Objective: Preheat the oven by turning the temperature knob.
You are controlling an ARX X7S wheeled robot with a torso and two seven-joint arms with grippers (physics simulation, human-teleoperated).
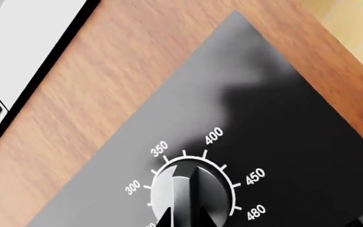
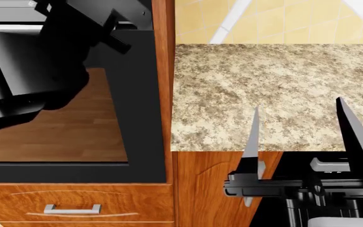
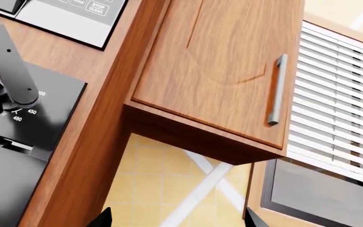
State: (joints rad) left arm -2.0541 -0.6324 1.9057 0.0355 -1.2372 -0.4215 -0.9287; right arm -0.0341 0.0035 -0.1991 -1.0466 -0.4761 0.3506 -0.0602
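The oven's black control panel [image 1: 263,113] fills the left wrist view, with white dial markings from 300 to 480. The temperature knob [image 1: 191,182] is round with a raised ridge that points between 350 and 400. My left gripper [image 1: 188,220] is closed on that ridge, one dark fingertip on each side. In the head view the oven's reflective glass window [image 2: 62,132] is at the left, and my left arm [image 2: 49,71] reaches up past it; the knob is out of that view. My right gripper [image 2: 298,106] is open and empty over the counter's front edge; its tips also show in the right wrist view [image 3: 176,220].
A granite countertop [image 2: 276,85] lies right of the oven column. A wooden drawer with a silver handle [image 2: 73,208] sits below the oven. The right wrist view shows a wall cabinet with a bar handle [image 3: 276,90], a microwave keypad [image 3: 74,14] and window blinds [image 3: 339,94].
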